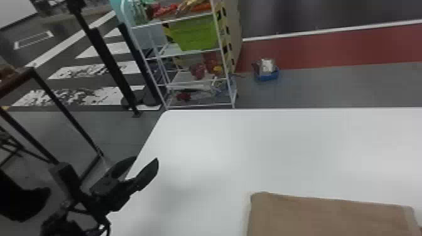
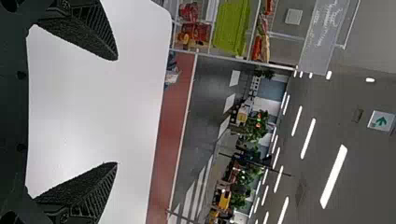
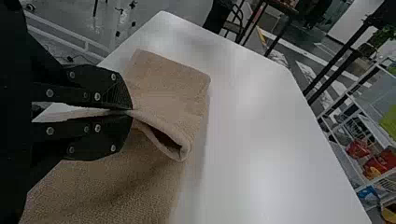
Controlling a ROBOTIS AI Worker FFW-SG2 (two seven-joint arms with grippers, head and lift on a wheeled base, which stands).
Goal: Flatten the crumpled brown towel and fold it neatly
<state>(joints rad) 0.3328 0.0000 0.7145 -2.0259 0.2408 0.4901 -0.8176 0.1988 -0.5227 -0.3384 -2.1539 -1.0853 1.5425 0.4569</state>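
White table (image 1: pixel 282 147) under towel (image 1: pixel 326 216), rack (image 1: pixel 223 58) beyond

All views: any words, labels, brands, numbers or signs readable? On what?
No word, brand or number can be read.
White sign: green arrow, no readable words.
Grey panel: pale lettering, too small to make out.
Towel: no text seen.
Table: no text seen.
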